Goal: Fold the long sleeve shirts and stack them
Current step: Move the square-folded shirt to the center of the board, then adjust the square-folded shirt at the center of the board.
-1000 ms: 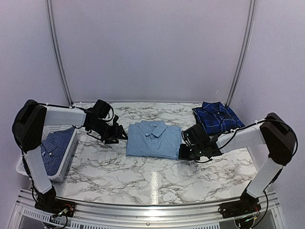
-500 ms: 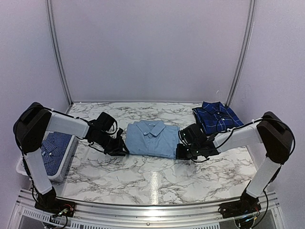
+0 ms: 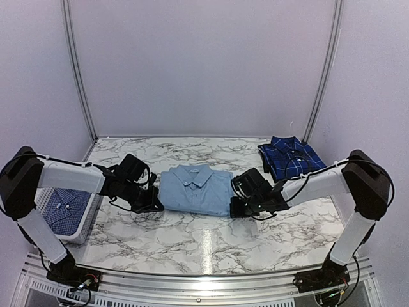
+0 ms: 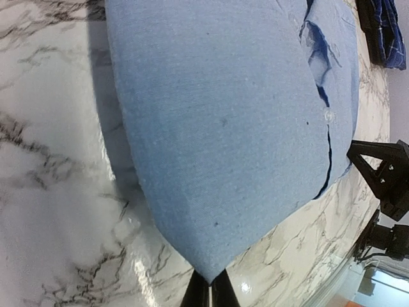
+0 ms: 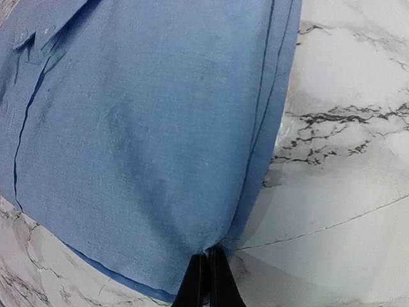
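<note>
A folded plain light blue shirt (image 3: 195, 190) lies collar-up in the middle of the marble table (image 3: 192, 240). My left gripper (image 3: 155, 206) is shut on its near left corner, where the cloth (image 4: 223, 128) narrows to a point between the black fingertips (image 4: 195, 295). At the near right corner my right gripper (image 3: 234, 209) is shut on the same shirt (image 5: 140, 128). A folded dark navy plaid shirt (image 3: 291, 157) rests at the back right. A small blue-and-white check shirt (image 3: 62, 208) lies in the basket on the left.
A white slatted basket (image 3: 87, 217) stands at the table's left edge, beside the left arm. Metal frame posts (image 3: 75, 70) rise at the back corners in front of pale walls. In the left wrist view the right arm's black gripper body (image 4: 383, 176) shows beyond the shirt.
The left gripper came down to the light blue shirt's near left corner and shut on it. The right gripper stayed shut, and the shirt has slid a little to the left.
</note>
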Controlling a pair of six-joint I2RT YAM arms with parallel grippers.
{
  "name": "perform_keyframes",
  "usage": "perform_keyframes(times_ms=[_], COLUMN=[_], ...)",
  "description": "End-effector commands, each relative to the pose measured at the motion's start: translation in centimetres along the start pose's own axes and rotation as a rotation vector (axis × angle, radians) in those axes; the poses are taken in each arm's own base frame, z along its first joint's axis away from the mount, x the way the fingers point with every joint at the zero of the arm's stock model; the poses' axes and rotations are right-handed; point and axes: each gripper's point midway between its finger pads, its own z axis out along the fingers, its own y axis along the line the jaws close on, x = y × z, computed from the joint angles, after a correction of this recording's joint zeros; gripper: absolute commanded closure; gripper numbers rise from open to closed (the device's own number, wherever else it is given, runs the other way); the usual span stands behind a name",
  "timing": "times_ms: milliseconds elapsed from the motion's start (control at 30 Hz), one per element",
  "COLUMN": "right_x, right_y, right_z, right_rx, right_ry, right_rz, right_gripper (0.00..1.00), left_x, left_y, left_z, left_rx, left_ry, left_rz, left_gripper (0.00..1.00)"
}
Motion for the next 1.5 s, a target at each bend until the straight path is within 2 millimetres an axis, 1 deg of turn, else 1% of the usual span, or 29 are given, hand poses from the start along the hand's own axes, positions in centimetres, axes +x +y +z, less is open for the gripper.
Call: perform_keyframes(times_ms=[0, 67, 100, 167, 200, 233, 300, 333, 367, 433, 500, 533, 567, 600, 667, 700, 800, 900, 1000, 1133, 1333, 1467], right_x=[2.6, 4.2, 4.8, 5.2, 5.2, 4.5, 2.8, 1.9, 0.5, -1.7, -4.0, -5.1, -6.2, -7.4, -9.3, -10.1, -11.8, -12.4, -12.5, -12.8, -12.9, -12.9], right_y=[1.5, 2.1, 2.3, 2.4, 2.5, 2.6, 3.0, 3.2, 3.8, 4.1, 4.5, 4.5, 4.6, 4.7, 4.5, 4.3, 4.1, 4.6, 4.6, 4.7, 4.7, 4.2], right_z=[0.5, 0.4, 0.2, -0.5, -0.9, -1.4, -2.3, -2.7, -3.0, -3.3, -3.2, -2.9, -2.7, -2.4, -1.4, -0.8, 0.9, 2.3, 3.3, 4.2, 5.2, 5.4], right_rx=[-0.005, -0.013, -0.017, -0.023, -0.025, -0.025, -0.015, -0.014, -0.023, -0.034, -0.062, -0.069, -0.074, -0.075, -0.065, -0.063, -0.057, -0.076, -0.082, -0.082, -0.078, -0.052], right_ry=[0.078, 0.113, 0.124, 0.129, 0.126, 0.108, 0.066, 0.050, 0.026, -0.014, -0.053, -0.068, -0.086, -0.103, -0.121, -0.126, -0.131, -0.106, -0.092, -0.086, -0.077, -0.075], right_rz=[-0.091, -0.113, -0.119, -0.117, -0.113, -0.110, -0.118, -0.121, -0.118, -0.109, -0.090, -0.084, -0.079, -0.076, -0.074, -0.071, -0.073, -0.086, -0.085, -0.085, -0.084, -0.076], right_gripper=[0.99, 0.99, 0.99, 0.96, 0.94, 0.91, 0.83, 0.80, 0.77, 0.74, 0.73, 0.73, 0.73, 0.73, 0.73, 0.73, 0.73, 0.73, 0.73, 0.73, 0.74, 0.75], left_x=[4.7, 6.6, 7.2, 8.0, 8.1, 7.9, 6.7, 6.0, 5.0, 3.2, 1.2, 0.0, -0.8, -2.2, -4.6, -5.6, -8.2, -9.7, -10.7, -11.1, -11.6, -11.6], left_y=[3.9, 5.1, 5.4, 5.6, 5.5, 5.3, 4.5, 4.1, 3.5, 2.7, 2.6, 3.2, 3.4, 4.0, 4.9, 5.0, 5.1, 5.1, 5.4, 6.3, 5.9, 5.8], left_z=[-1.2, -1.8, -2.1, -2.7, -3.0, -3.3, -4.2, -4.7, -5.2, -6.1, -6.7, -7.0, -7.0, -7.2, -7.3, -7.2, -5.8, -4.2, -3.1, -2.0, -1.4, -1.0], left_rx=[-0.152, -0.186, -0.189, -0.190, -0.187, -0.186, -0.189, -0.195, -0.199, -0.224, -0.252, -0.273, -0.279, -0.282, -0.304, -0.298, -0.252, -0.201, -0.199, -0.208, -0.178, -0.170], left_ry=[0.063, 0.076, 0.077, 0.084, 0.084, 0.077, 0.034, 0.012, -0.015, -0.060, -0.106, -0.132, -0.139, -0.156, -0.192, -0.202, -0.195, -0.176, -0.170, -0.159, -0.158, -0.151], left_rz=[-0.041, -0.054, -0.057, -0.062, -0.058, -0.054, -0.030, -0.015, 0.002, 0.027, 0.037, 0.020, 0.008, -0.020, -0.034, -0.038, -0.065, -0.088, -0.089, -0.113, -0.111, -0.112], left_gripper=[1.00, 1.00, 1.00, 1.00, 0.97, 0.89, 0.69, 0.63, 0.60, 0.57, 0.56, 0.57, 0.58, 0.58, 0.59, 0.59, 0.59, 0.59, 0.59, 0.62, 0.73, 0.81])
